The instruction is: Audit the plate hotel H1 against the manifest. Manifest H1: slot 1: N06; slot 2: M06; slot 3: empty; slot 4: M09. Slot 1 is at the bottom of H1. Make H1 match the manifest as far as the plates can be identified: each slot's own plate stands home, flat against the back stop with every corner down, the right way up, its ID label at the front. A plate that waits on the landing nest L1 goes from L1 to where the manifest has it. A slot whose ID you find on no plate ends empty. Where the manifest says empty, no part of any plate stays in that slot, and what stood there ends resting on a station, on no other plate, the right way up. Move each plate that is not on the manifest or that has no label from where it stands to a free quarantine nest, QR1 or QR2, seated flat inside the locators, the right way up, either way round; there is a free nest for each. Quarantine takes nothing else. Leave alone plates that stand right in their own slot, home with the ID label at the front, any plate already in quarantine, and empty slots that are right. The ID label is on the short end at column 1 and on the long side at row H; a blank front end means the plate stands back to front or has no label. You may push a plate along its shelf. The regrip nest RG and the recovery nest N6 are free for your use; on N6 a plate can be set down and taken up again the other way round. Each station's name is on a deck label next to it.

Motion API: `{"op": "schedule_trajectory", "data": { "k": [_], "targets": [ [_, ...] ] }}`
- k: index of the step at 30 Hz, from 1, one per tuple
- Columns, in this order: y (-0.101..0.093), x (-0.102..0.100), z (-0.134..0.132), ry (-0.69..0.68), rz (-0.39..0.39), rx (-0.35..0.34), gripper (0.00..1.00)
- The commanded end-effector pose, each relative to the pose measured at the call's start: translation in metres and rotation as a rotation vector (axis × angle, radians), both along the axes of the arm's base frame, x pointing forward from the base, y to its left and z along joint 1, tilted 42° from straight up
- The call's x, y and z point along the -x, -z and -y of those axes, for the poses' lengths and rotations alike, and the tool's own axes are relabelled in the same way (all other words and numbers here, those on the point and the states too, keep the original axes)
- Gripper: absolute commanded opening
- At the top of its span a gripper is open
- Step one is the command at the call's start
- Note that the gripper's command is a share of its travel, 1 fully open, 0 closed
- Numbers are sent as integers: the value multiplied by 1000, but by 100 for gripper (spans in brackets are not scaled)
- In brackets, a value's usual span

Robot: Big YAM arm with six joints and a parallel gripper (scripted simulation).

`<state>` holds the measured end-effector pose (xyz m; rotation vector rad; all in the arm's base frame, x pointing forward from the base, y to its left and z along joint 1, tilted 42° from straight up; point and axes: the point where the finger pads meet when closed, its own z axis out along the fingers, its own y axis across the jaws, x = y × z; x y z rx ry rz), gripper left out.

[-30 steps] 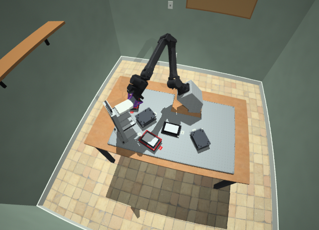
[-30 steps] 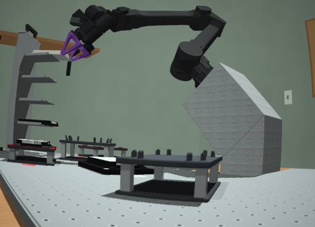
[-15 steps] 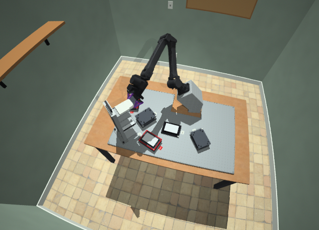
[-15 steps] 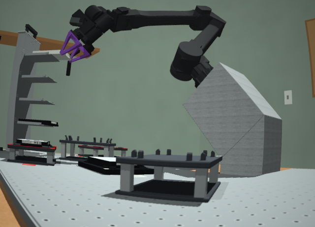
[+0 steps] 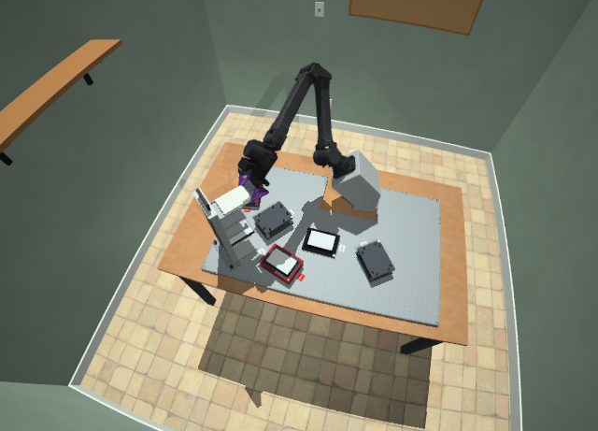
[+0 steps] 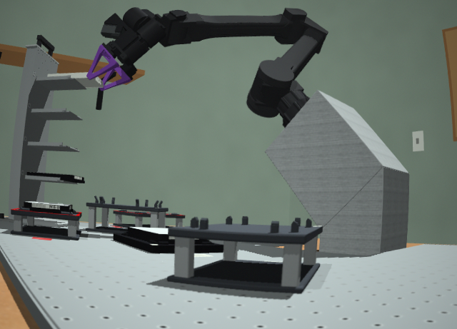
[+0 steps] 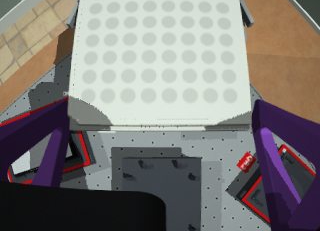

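Observation:
The plate hotel H1 [image 5: 222,234] [image 6: 28,97] stands at the deck's left edge. A white well plate [image 5: 232,198] [image 6: 70,73] [image 7: 160,31] lies on its top shelf, its near end sticking out towards me. My gripper [image 5: 251,187] [image 6: 106,76] [image 7: 161,110] is open wide at that end, one purple finger on each side of the plate, not gripping it. A dark plate [image 6: 55,175] lies on the bottom shelf. The two middle shelves look bare in the exterior view.
A red-edged nest [image 5: 266,267] [image 6: 46,214] by the hotel bears a plate [image 5: 282,262] [image 6: 47,206]. A black-framed plate [image 5: 320,240] [image 6: 147,237] sits mid-deck. Dark bare nests [image 5: 274,220] [image 5: 375,262] [image 6: 243,231] stand nearby. The grey arm base block [image 5: 357,179] is at the back.

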<state>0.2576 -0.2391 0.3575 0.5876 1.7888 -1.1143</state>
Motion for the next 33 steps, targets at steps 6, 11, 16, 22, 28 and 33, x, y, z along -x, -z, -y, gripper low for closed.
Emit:
{"op": "schedule_trajectory", "data": {
  "k": [6,11,16,22,28,33],
  "targets": [
    [-20,-2,1,-1,34,18,100],
    [-20,-2,1,-1,34,18,100],
    [-43,0,-10,-8,66,21,100],
    [-6,7,-16,-7,16,-1,100],
    [-2,12,-20,-7,16,-1,100],
    [2,17,-25,-7,15,-2,100]
  ]
}}
